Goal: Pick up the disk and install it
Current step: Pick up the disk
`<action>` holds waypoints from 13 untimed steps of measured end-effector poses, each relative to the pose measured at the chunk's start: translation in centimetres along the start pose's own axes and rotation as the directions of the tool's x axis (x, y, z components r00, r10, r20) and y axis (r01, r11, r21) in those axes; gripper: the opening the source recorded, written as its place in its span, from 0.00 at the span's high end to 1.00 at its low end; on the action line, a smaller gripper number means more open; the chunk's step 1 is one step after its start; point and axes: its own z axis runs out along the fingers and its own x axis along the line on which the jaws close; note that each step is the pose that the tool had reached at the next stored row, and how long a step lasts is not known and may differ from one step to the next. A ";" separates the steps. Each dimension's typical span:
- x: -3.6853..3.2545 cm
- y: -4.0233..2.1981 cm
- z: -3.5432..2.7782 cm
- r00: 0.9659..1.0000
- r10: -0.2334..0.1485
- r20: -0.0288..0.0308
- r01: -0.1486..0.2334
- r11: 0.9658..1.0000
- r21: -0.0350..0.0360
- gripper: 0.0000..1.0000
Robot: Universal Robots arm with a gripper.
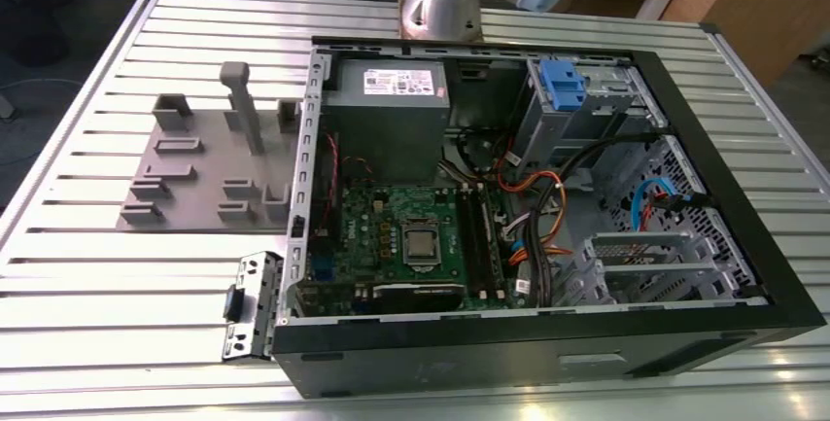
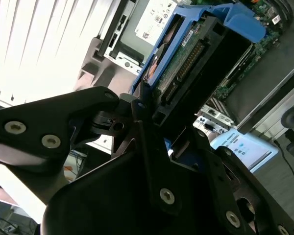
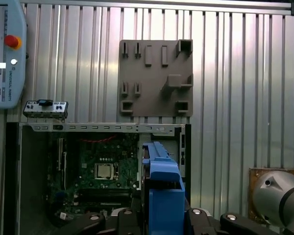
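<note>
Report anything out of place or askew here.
Nothing looks spilled or broken. The disk sits clamped in the claw. One oddity: a small metal bracket juts out at the corner of the computer case on the exterior view's left, not flush.

All views down onto open case (image 1: 519, 358)

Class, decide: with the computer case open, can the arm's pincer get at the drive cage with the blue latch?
Probably yes: the case lies open-sided, nothing covers the drive cage, cables sit beside it. But the pincer is shut on the disk.
</note>
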 end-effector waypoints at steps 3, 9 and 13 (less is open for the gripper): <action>0.24 -0.55 -0.01 1.000 0.000 0.000 0.000 1.000 0.000 0.64; 0.76 -1.88 -0.03 1.000 0.000 0.000 0.000 1.000 -0.001 0.64; 1.16 -2.64 -0.04 1.000 0.000 0.000 0.000 1.000 -0.001 0.64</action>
